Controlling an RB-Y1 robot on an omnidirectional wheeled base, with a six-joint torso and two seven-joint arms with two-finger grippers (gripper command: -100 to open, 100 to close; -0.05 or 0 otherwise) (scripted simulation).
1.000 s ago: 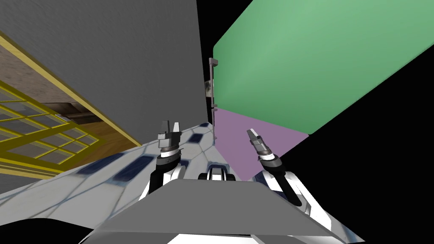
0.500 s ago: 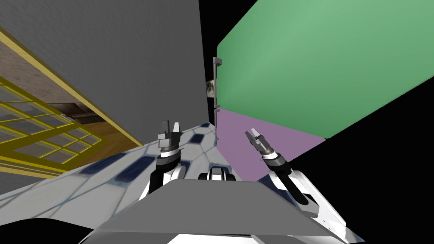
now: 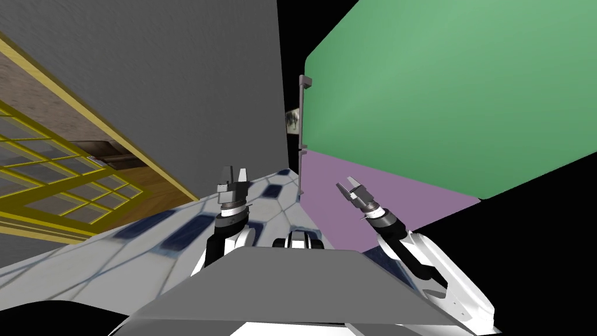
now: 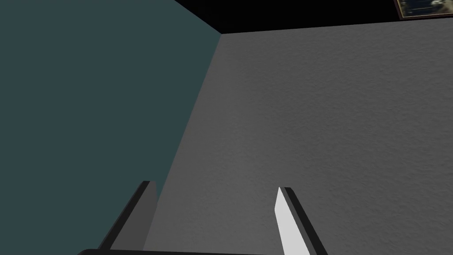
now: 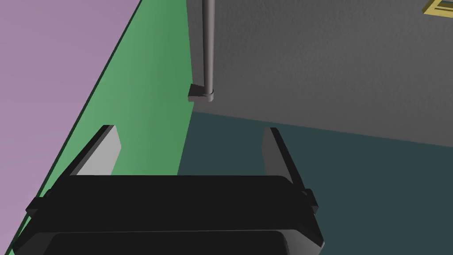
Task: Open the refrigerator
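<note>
The refrigerator stands ahead on the right, with a green upper door (image 3: 443, 99) over a purple lower door (image 3: 379, 184). A thin grey bar handle (image 3: 302, 111) runs down the green door's left edge. My right gripper (image 3: 348, 188) hangs open in front of the purple door, below and to the right of the handle. In the right wrist view the handle (image 5: 208, 48) and its bracket end lie ahead of the open right gripper (image 5: 190, 141), apart from it, beside the green door (image 5: 155, 88). My left gripper (image 3: 236, 174) is open and empty, held up left of the refrigerator; its open fingers (image 4: 287, 221) hold nothing.
A grey wall (image 3: 175, 87) stands close on the left of the refrigerator, with a narrow black area between them. A small picture (image 3: 292, 119) shows in that gap. A yellow-framed glazed door (image 3: 52, 192) lies at the far left. The floor (image 3: 146, 245) is tiled.
My view has shifted, so the refrigerator sits a little further right and larger. My right forearm has swung out to the right, its gripper tilted more toward the handle. The left arm has stayed still.
</note>
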